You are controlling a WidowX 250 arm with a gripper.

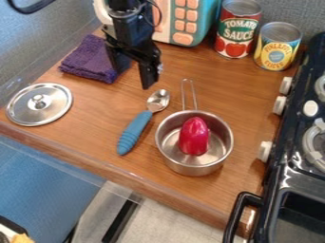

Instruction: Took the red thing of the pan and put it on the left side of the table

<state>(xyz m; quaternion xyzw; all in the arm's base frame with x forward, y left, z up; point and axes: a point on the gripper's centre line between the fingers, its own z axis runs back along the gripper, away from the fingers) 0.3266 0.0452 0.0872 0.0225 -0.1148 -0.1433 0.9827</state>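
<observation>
One round, shiny lid (pixel 39 105) lay flat on the far left of the brown table (pixel 247 99). Next came one purple cloth (pixel 90 61), folded up behind the lid. One black gripper (pixel 134 78) hung down by the cloth, and its two fingers were spread apart. Then there was one spoon (pixel 135 132) with a blue handle, its round end pointing to the back. Behind that stood one white and blue-green toy oven (pixel 202 21) with orange buttons. One silver pan (pixel 194 167) sat near the spoon, and the one red thing (pixel 194 136) stood up inside it. Two cans were at the back: one red can (pixel 237 28), then one yellow can (pixel 278 46). Last, on the right, was one black stove (pixel 285 173) with white knobs.
</observation>
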